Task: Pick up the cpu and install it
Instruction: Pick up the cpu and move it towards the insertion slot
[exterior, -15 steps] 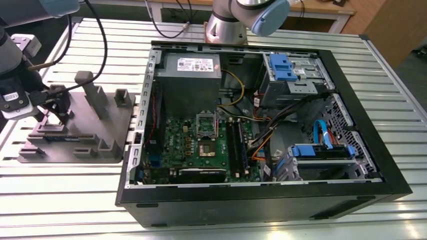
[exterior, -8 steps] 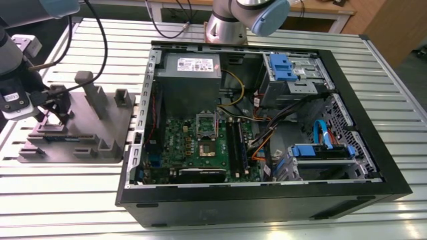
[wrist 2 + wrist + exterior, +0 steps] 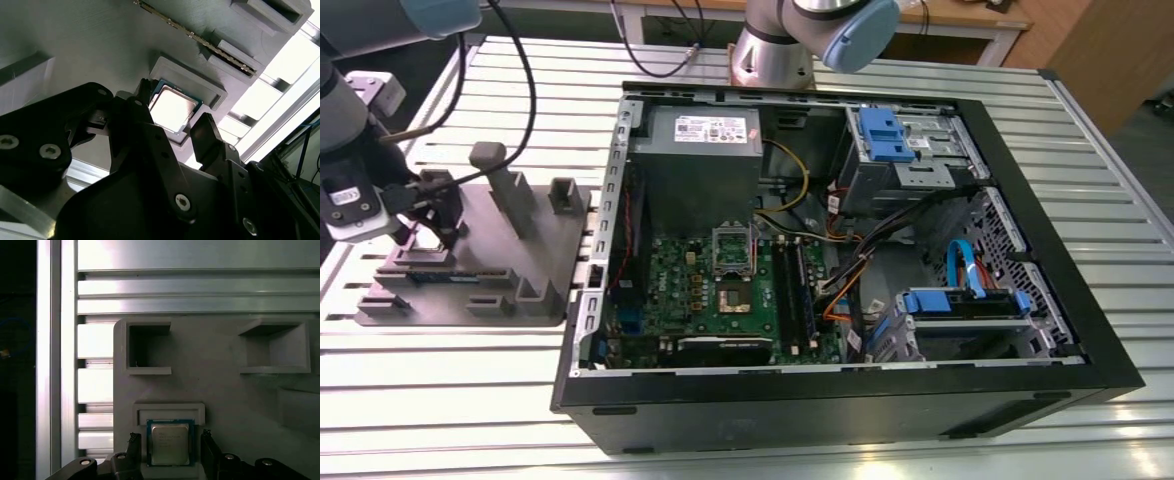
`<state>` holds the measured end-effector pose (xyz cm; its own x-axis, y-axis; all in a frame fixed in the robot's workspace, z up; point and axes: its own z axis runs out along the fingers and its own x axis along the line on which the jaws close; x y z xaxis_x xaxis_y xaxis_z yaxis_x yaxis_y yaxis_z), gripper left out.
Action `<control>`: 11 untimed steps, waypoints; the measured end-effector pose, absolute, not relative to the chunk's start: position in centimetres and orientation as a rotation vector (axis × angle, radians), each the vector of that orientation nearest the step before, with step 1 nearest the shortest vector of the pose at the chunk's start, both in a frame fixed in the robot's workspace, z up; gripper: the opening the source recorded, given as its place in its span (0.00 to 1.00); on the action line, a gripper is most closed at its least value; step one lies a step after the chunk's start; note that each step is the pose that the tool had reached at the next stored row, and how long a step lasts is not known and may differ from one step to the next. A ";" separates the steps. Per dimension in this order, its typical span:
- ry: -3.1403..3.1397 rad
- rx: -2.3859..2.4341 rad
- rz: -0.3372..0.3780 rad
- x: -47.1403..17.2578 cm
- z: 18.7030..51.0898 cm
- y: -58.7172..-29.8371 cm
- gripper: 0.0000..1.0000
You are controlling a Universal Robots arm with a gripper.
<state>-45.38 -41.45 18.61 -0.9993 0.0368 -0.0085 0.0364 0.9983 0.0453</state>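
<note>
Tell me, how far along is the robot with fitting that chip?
Nothing looks done yet. The cpu lies in its recess on the grey holder. The open pincer straddles it without gripping. Lifting it and seating it in the computer are both left.

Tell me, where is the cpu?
In the first wrist view, the cpu lies in a recess of the tray, between the fingers of the open pincer; the tray sits at the exterior view's left, beside the case.
</note>
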 end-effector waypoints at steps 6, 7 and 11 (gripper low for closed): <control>3.131 0.057 0.071 -45.4 18.4 -41.5 0.59; 3.131 0.057 0.071 -45.4 18.4 -41.5 0.59; 3.131 0.057 0.071 -45.4 18.3 -41.5 0.59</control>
<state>-45.37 -41.46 18.27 -0.9993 0.0368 -0.0084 0.0364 0.9983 0.0452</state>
